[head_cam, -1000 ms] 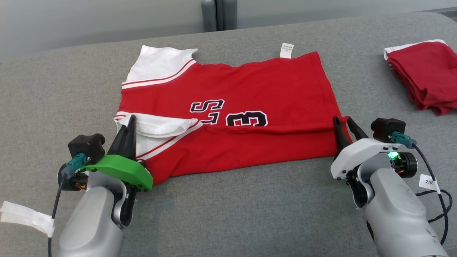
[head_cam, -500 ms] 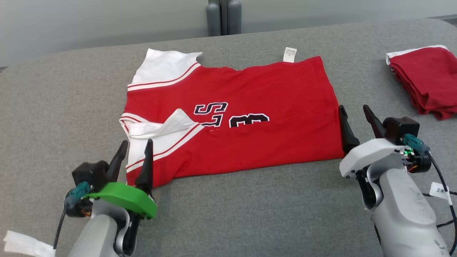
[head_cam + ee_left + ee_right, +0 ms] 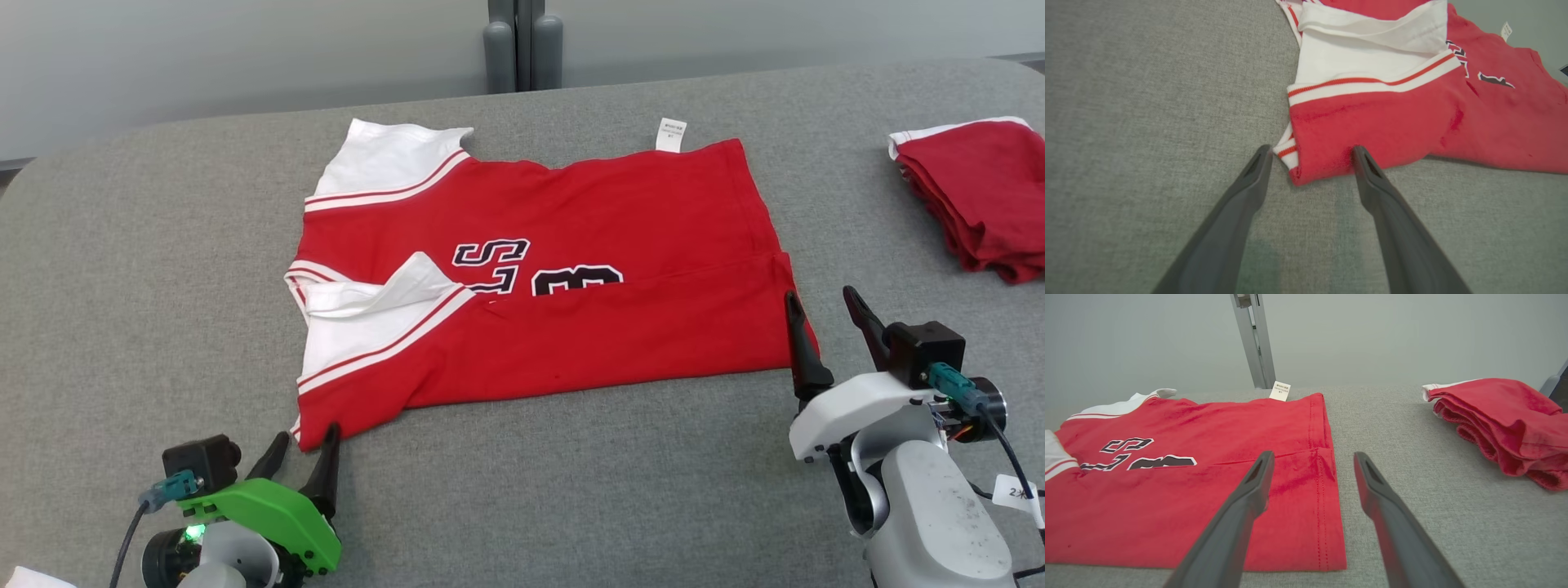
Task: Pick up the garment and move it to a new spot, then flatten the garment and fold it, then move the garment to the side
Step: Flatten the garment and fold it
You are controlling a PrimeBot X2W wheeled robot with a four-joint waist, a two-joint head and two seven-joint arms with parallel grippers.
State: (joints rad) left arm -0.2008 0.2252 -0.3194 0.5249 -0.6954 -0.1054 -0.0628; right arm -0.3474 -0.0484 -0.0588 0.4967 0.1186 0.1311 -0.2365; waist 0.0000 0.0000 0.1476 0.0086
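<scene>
The garment (image 3: 555, 212), a red jersey with white sleeves and black lettering, lies flat on the grey table (image 3: 122, 286). Its near long edge is folded up over the lower half of the lettering. My left gripper (image 3: 302, 453) is open at the garment's near left corner. In the left wrist view that red corner (image 3: 1392, 122) lies on the table just between the tips of my left gripper (image 3: 1311, 149), not pinched. My right gripper (image 3: 820, 306) is open beside the garment's right edge. In the right wrist view my right gripper (image 3: 1312, 455) hovers over the hemmed corner of the garment (image 3: 1188, 490).
A stack of folded red garments (image 3: 980, 188) sits at the table's far right, also visible as the stack (image 3: 1498, 416) in the right wrist view. A grey post (image 3: 522, 45) stands behind the far edge. A white label (image 3: 671, 135) sticks out of the garment's far edge.
Both grippers opened, let go of the folded-over edge and drew back toward me. The flap stays folded over the lettering. The head view also shifted slightly.
</scene>
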